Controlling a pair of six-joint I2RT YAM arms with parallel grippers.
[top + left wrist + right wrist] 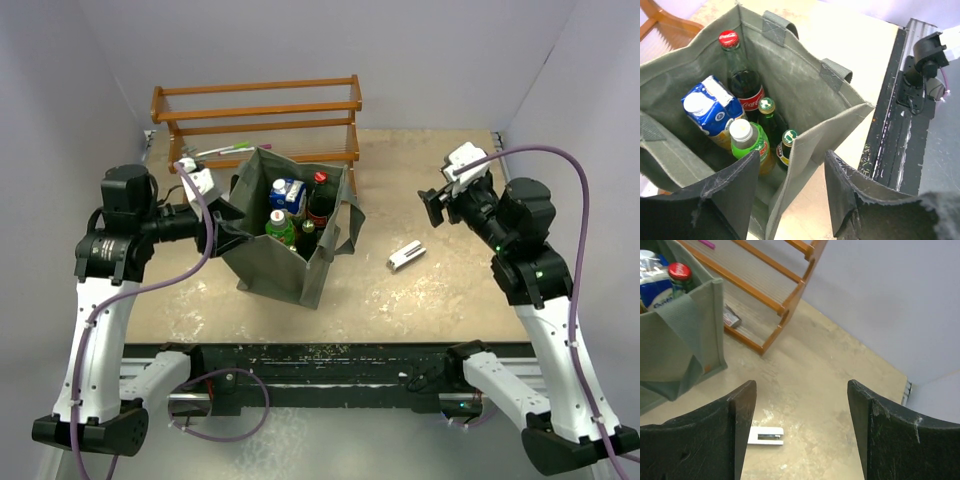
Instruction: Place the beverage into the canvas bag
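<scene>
The grey-green canvas bag [320, 262] stands open at left of centre. Inside it stand a red-capped cola bottle [742, 75], a blue-and-white carton [710, 107], a green bottle with a white cap [747, 142] and two dark bottles with green caps [767, 112]. My left gripper [226, 226] is at the bag's left rim. In the left wrist view it [792, 157] is open and just above the bag's rim, with neither finger inside, holding nothing. My right gripper [436, 206] is open and empty, raised above the table to the right of the bag [695, 335].
A wooden two-tier rack [258, 110] stands behind the bag, with pens [225, 150] on its lower shelf. A small white flat object [406, 255] lies on the table right of the bag and shows in the right wrist view [766, 435]. White walls enclose the table.
</scene>
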